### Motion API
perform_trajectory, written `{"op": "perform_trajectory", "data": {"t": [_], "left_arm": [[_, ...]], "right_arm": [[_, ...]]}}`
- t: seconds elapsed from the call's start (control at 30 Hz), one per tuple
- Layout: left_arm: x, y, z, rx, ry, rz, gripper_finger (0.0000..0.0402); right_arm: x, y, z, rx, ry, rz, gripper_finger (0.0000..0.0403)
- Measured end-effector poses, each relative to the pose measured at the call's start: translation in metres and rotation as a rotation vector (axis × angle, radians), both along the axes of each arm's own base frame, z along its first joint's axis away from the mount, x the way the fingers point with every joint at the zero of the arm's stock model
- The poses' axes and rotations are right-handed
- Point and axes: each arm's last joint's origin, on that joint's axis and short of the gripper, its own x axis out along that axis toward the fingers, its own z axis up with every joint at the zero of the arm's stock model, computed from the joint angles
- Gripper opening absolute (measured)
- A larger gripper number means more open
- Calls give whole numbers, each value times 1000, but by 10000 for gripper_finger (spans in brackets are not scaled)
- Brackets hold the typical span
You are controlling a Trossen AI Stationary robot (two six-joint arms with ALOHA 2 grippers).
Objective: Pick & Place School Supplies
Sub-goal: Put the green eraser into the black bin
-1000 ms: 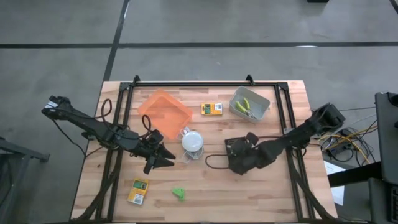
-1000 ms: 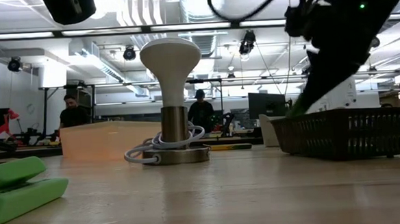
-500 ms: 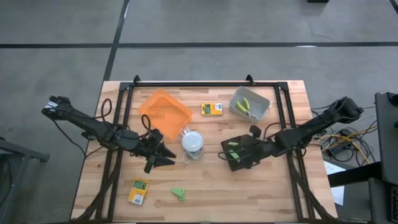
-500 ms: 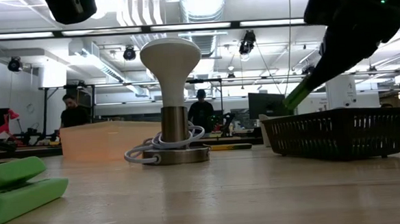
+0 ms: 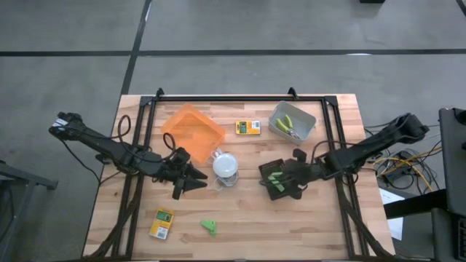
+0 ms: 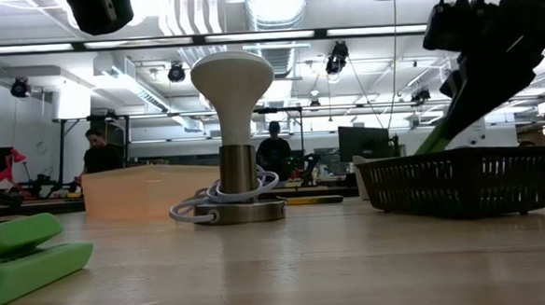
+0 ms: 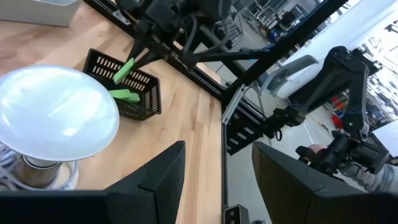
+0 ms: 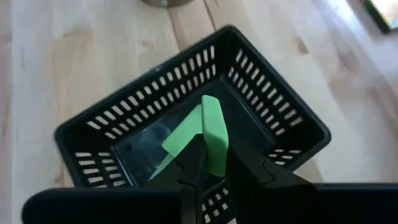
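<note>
Just green chunk (image 8: 212,134) above black tray (image 8: 292,118)

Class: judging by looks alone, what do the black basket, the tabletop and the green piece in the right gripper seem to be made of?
Basket: likely moulded plastic, matt black, with even slotted walls.
Tabletop: wood, pale with visible grain and plank seams, lightly sheened.
Green piece in the right gripper: probably plastic or foam; smooth, flat colour.

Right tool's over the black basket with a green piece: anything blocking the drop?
Nothing visible. The right tool grips a green piece directly above the open black basket. Another green piece lies inside, but leaves room on the floor.
</note>
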Motion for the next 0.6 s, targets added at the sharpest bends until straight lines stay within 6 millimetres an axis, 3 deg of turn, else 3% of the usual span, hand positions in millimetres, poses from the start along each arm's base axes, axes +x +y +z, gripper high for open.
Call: {"op": "perform_trajectory", "data": {"t": [0.6], "left_arm": [[0,0,0,5,-1,1,191]], "right_arm": [[15,6,-22,39,92,-124,78]]}}
